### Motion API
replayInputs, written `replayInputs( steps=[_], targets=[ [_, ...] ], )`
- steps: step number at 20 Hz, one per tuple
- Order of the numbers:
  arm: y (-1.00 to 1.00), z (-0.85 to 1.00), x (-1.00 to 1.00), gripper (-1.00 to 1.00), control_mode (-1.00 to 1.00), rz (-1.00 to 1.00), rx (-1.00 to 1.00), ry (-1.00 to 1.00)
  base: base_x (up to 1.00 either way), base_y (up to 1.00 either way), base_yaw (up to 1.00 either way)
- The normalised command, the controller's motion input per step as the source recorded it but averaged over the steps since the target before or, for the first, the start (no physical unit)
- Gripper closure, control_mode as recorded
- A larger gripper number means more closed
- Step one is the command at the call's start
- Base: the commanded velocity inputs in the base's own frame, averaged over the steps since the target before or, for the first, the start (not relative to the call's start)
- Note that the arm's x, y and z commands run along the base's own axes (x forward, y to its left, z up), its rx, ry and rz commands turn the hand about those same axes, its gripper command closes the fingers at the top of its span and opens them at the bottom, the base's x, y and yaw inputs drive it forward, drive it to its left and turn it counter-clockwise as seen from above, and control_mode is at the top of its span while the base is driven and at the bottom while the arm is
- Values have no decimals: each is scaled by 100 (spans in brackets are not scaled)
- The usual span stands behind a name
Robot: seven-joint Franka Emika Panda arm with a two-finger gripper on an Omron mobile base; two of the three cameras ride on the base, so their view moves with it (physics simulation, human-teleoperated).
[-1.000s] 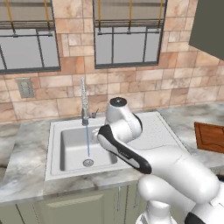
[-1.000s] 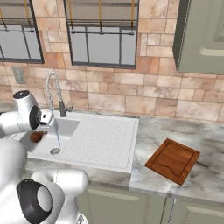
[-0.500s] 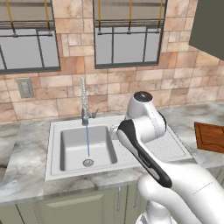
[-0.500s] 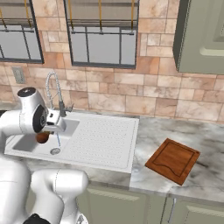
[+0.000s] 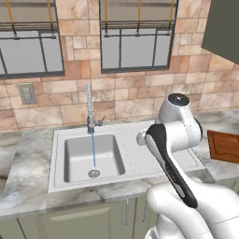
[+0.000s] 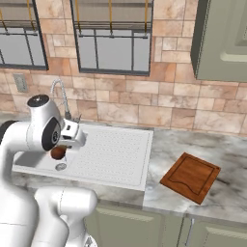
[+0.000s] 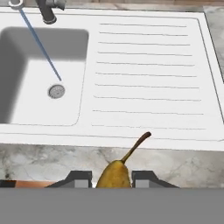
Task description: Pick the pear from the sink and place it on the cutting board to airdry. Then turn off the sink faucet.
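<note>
Since a second ago the white arm has swung from over the basin toward the ribbed drainboard, carrying the fruit with it; the reddish-brown rectangular wooden cutting board has not moved from its place on the grey marbled table.

In the hand view the pincer is closed on the small brown-golden pear: its two dark finger tips sit tight against the fruit's sides, and the thin stem points up and to the right. Below it in that view lie the front rim of the light grey rectangular sink and the marbled table edge, so the pear hangs lifted out of the basin, near the sink's front edge.

From the right base view the pear shows as a dark round shape just under the white wrist, above the sink unit close to where basin meets drainboard. The cutting board lies well apart from it, off to the right past the sink.

The tall thin chrome faucet with the coiled spring neck stands at the back of the sink, and a thin blue stream of water runs from its spout straight down to the round metal drain. The cutting board shows at the right edge of the left base view.
</note>
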Motion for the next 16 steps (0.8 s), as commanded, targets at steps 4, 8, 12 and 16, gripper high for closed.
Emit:
replayInputs(
  steps=[4, 8, 12, 16],
  targets=[
    [-66, 31, -21, 100, -100, -6, 0, 0, 0, 0, 0],
    [-62, 26, -22, 100, -100, -6, 0, 0, 0, 0, 0],
    [-61, 26, -21, 100, -100, -6, 0, 0, 0, 0, 0],
    [-49, 28, -22, 100, -100, -6, 0, -1, 0, 0, 0]
  ],
)
